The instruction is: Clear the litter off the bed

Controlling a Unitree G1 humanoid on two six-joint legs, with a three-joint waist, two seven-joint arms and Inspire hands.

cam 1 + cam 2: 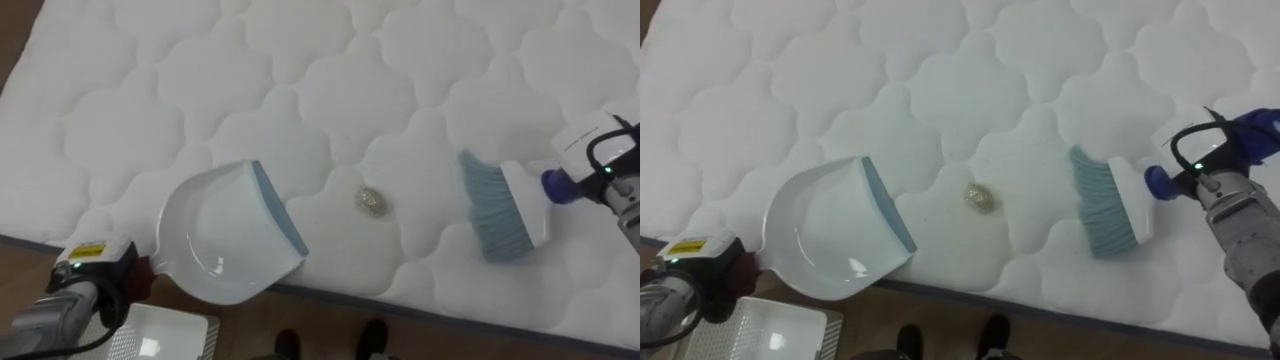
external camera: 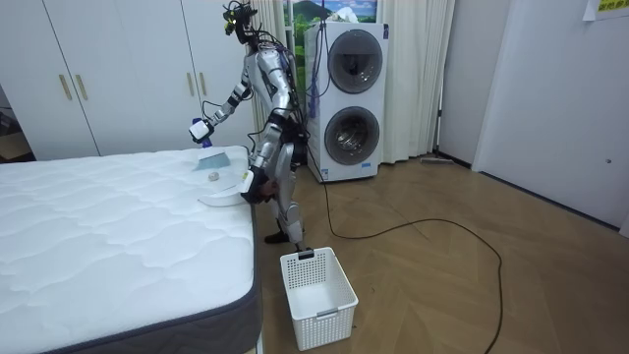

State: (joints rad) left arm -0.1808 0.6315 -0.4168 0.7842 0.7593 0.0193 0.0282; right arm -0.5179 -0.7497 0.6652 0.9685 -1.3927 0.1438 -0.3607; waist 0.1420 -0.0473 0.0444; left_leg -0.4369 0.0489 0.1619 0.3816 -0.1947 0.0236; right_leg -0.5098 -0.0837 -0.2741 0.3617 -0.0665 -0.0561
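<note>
A small crumpled scrap (image 1: 371,202) lies on the white bed (image 1: 400,80), close to its near edge. Left of the scrap sits a white dustpan (image 1: 215,240), its blue lip turned toward the scrap. The left hand (image 1: 128,268) is at the handle end of the dustpan, and holds it by the handle. Right of the scrap is a brush (image 1: 505,210), bristles down on the bed, with nothing between. The right hand (image 1: 612,170) is wrapped round its blue handle. A white basket (image 1: 165,335) stands on the floor, below and left of the scrap.

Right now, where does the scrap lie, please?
In the left eye view, the scrap lies on the mattress, dustpan to its left, brush to its right.
</note>
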